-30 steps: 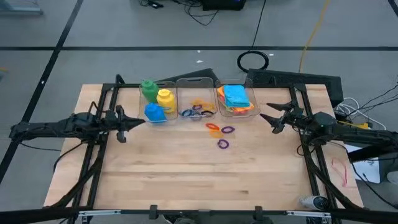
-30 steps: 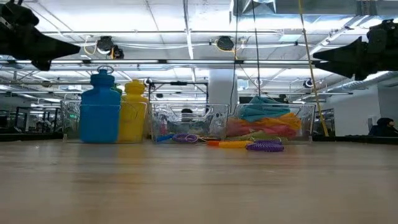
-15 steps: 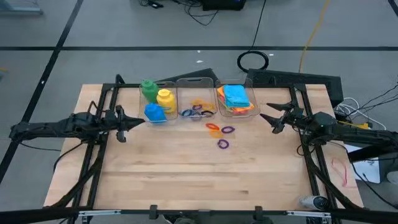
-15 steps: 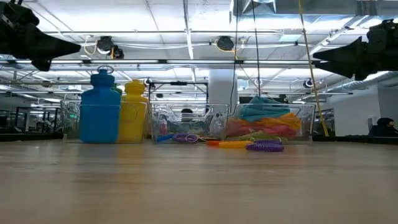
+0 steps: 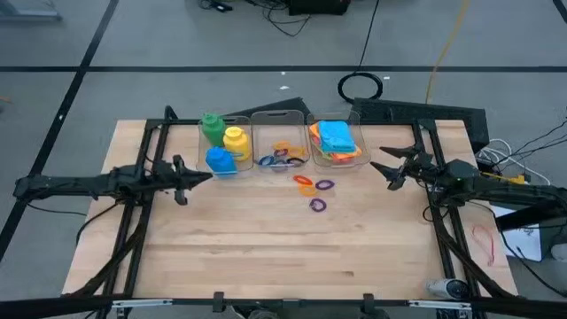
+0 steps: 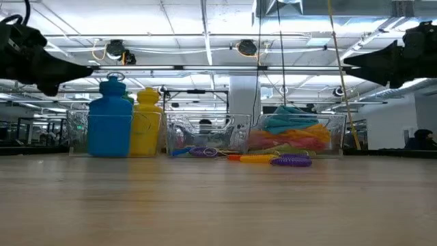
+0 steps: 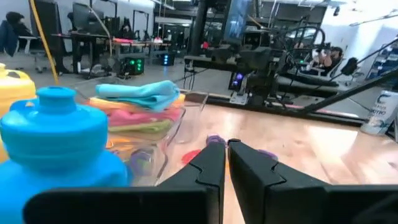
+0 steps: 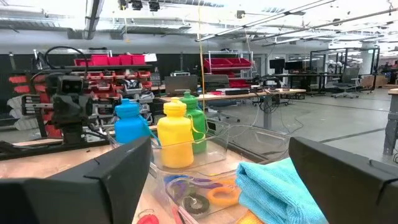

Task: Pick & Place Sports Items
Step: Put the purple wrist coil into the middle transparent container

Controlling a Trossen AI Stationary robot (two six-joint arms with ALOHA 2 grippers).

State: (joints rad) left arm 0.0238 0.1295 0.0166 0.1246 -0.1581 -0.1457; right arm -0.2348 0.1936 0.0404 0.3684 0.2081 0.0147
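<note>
Green (image 5: 211,127), yellow (image 5: 234,140) and blue (image 5: 220,160) bottles stand in the left clear bin. Several small rings lie in the middle bin (image 5: 281,155); four more rings (image 5: 313,186) lie on the table in front of it. Folded cloths, blue on top (image 5: 336,136), fill the right bin. My left gripper (image 5: 205,176) is shut and empty, raised just near of the blue bottle (image 7: 56,149). My right gripper (image 5: 379,162) is open and empty, raised to the right of the cloth bin.
The three clear bins stand in a row at the table's far middle. Dark frame rails (image 5: 142,204) run along the table's left and right sides. Bare wood lies in the table's middle and near half (image 5: 283,257). Cables and a box (image 5: 523,239) lie off the right edge.
My left gripper has moved toward the table's right edge and slightly toward its near edge, staying shut. The right arm has kept still.
</note>
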